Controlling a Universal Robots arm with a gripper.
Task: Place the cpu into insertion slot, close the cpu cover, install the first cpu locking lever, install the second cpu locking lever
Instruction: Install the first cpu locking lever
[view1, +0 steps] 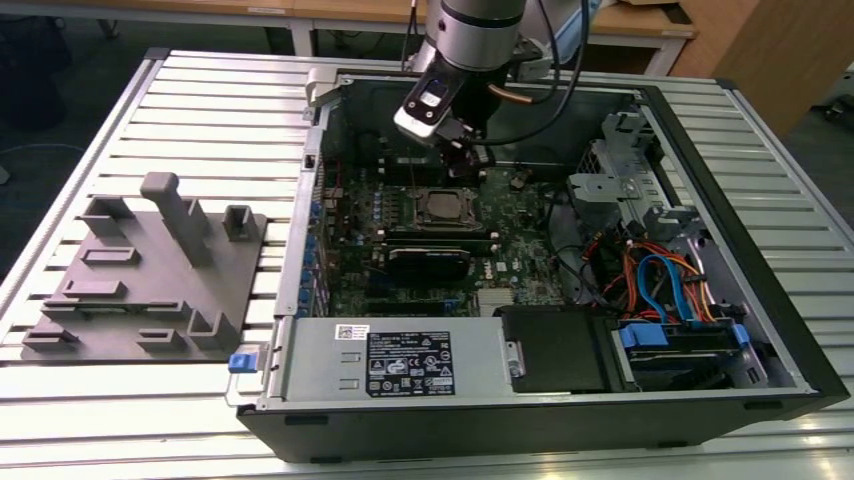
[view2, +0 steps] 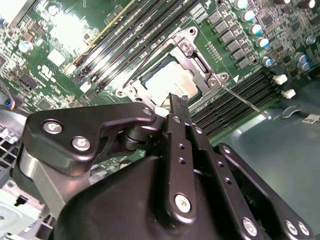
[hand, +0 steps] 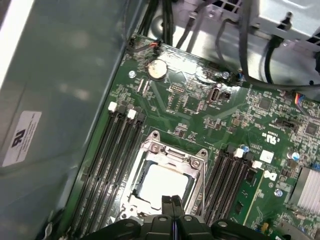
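Slatted metal table (view1: 200, 90), on which an open computer case (view1: 534, 432) is laid flat. On the exterior view's left a grey fixture plate (view1: 134, 290) with upright blocks is set, apart from the case. The arm (view1: 474, 30) is reached down into the case from above.

Green circuit board (hand: 200, 105) is seen on the case floor. Long black memory slots (hand: 110, 155) are ranged on both sides of the insertion slot (view1: 418, 210). A black rectangular block (view1: 427, 262) is noted just beside the slot, on the near side in the exterior view.

The cpu cover (hand: 173, 154) is laid down around the chip, apparently flat. The cpu (hand: 162, 182) (view2: 167, 80) is seated inside the slot, its pale metal top framed in the cover's window. A thin metal lever (view2: 245, 101) is seen slanting out from one corner of the socket, over the adjacent memory slots.

The gripper (hand: 173, 201) (view2: 176, 100) (view1: 461, 150) is poised just above the edge of the socket. Its fingers are pressed together, and nothing is held between them. Whether the tips are touching the cover cannot be told.
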